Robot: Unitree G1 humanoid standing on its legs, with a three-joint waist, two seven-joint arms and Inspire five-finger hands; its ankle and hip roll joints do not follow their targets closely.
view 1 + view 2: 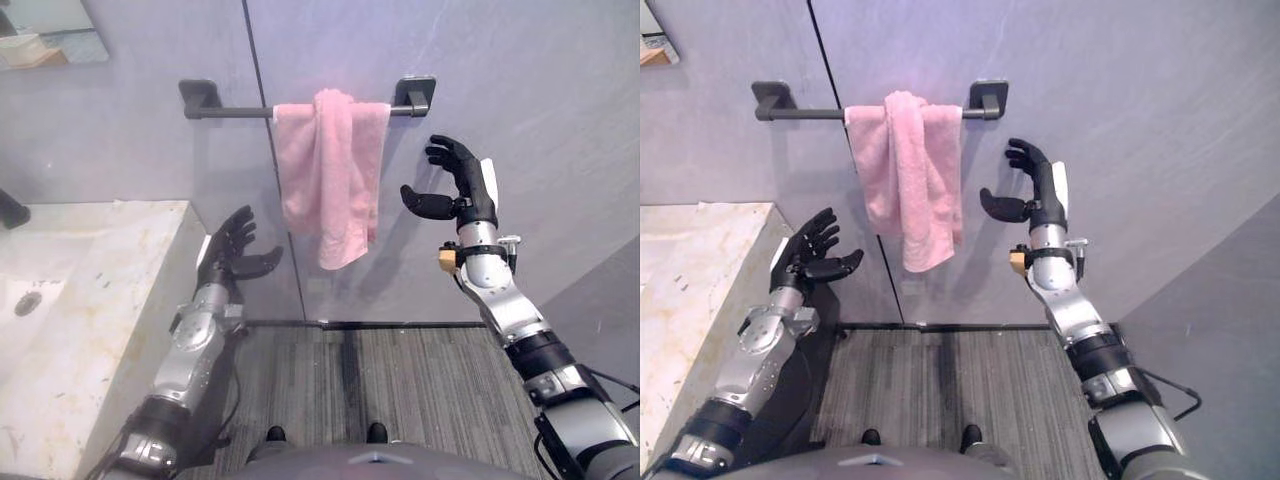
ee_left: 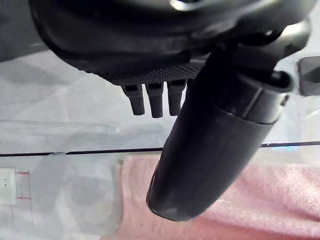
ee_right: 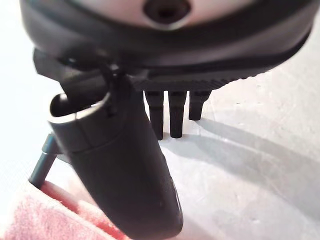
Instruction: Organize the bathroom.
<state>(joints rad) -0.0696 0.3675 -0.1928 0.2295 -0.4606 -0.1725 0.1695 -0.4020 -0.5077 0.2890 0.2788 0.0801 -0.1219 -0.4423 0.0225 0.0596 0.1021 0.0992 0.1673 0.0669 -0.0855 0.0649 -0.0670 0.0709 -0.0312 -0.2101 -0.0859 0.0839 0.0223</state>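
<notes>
The pink terry-cloth towel (image 1: 330, 180) hung over the dark metal wall-mounted towel bar (image 1: 235, 113), bunched toward the bar's right end, w/ one thick fold doubled over the front and the lower edges uneven. Judged: the drape was untidy, so the towel was likely the item to be straightened.

The right hand (image 1: 462, 190) was raised just beside the towel's right edge, not touching it, fingers apart and relaxed, thumb pointed toward the cloth; posture suited a pinch on that edge. The left hand (image 1: 232, 250) hovered lower, near the towel's left side, fingers spread, holding nothing.

Containers: a pale marble-pattern worktop (image 1: 120, 290) w/ a sunken white basin (image 1: 25, 290) sat at the robot's left. The visible part of the basin held nothing, drain visible. A striped grey floor mat (image 1: 380, 370) lay below the towel.
</notes>
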